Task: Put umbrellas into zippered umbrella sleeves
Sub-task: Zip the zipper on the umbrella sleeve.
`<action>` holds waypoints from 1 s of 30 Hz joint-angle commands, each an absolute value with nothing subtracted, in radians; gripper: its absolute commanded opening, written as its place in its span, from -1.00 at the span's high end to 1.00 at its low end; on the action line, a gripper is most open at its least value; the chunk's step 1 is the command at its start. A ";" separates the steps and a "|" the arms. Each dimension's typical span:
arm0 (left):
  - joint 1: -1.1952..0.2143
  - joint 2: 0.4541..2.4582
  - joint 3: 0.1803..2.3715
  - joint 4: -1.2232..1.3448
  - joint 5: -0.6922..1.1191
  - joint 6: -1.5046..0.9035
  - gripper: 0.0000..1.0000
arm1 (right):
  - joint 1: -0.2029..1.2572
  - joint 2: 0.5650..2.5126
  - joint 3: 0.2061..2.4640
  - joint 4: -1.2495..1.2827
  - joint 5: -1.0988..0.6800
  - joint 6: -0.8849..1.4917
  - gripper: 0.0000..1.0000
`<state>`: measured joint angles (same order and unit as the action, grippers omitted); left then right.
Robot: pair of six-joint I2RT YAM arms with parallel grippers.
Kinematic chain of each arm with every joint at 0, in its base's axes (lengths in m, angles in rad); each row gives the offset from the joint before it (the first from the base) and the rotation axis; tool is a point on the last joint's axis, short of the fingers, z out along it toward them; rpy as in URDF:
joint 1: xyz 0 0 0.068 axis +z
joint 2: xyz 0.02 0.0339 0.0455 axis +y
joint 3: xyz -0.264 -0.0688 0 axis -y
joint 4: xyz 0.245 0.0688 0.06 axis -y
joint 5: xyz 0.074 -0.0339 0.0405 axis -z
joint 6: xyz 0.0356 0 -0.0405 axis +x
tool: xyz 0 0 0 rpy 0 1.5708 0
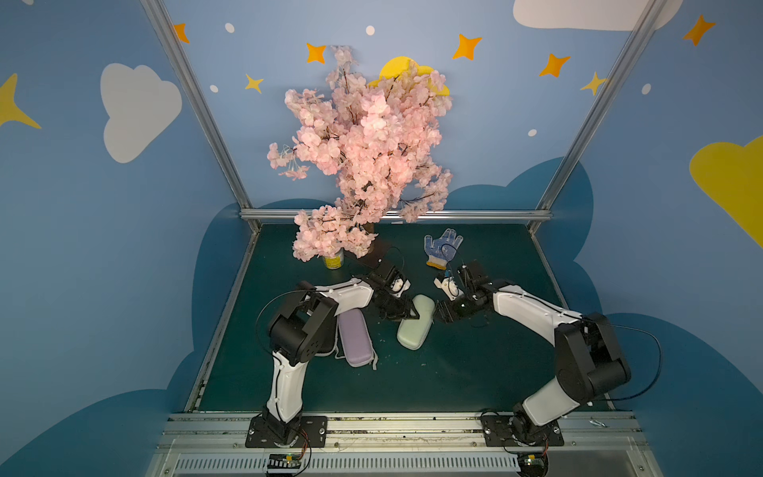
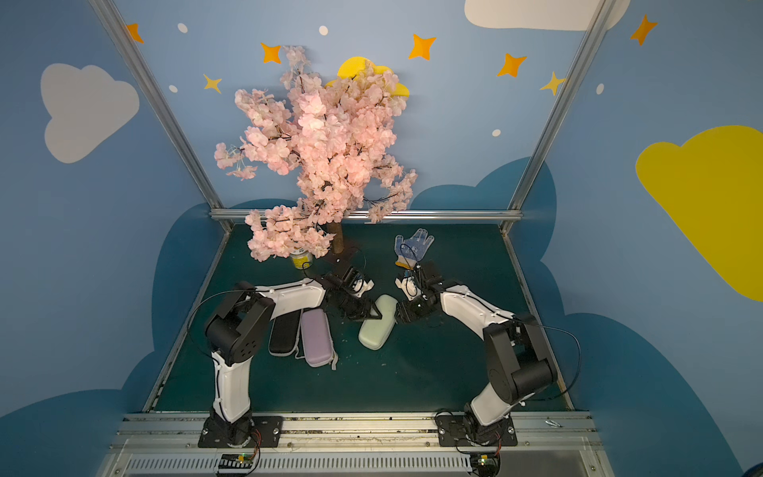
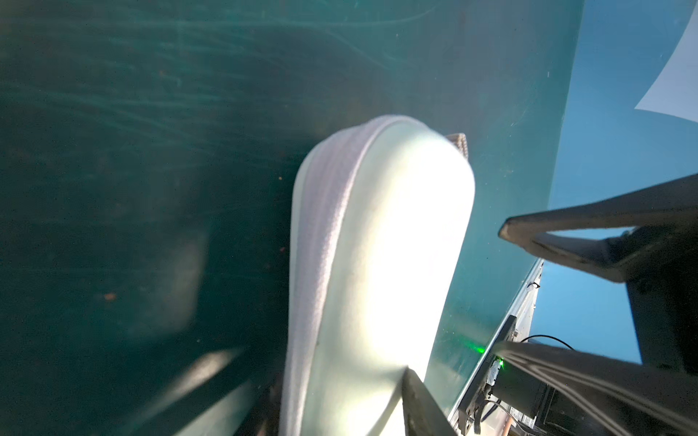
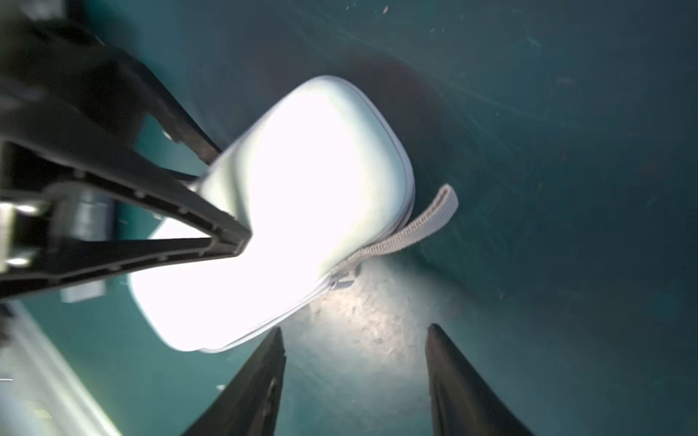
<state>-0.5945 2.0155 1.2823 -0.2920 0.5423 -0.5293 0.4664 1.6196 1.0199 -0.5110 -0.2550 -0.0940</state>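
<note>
Left end effector clamps one end of the shut off-white case on the counter. Right end effector gapes empty beside its zip pull. Lavender case and black case lie shut, side by side.

Left arm and right arm elbow-high, wrists inward; left end effector half-spread; right end effector half-spread too

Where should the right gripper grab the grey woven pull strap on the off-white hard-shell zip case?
Probably pinch the grey woven pull strap near its free end, from the slider side of the off-white case: it juts past the rim over green mat, facing the open right gripper.
</note>
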 commanded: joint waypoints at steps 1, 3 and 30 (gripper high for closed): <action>-0.584 2.062 1.279 -0.373 0.480 -0.499 0.07 | 0.495 1.660 1.052 -0.645 -0.157 -0.248 -0.23; -0.579 2.067 1.287 -0.373 0.480 -0.499 0.07 | 0.520 1.688 1.036 -0.621 -0.173 -0.258 -0.23; -0.572 2.115 1.292 -0.349 0.497 -0.517 0.09 | 0.608 1.766 1.082 -0.520 -0.055 -0.398 0.40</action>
<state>-0.5755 2.0472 1.3056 -0.3130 0.5995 -0.5198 0.5987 1.7763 1.0668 -0.5270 -0.0601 -0.3809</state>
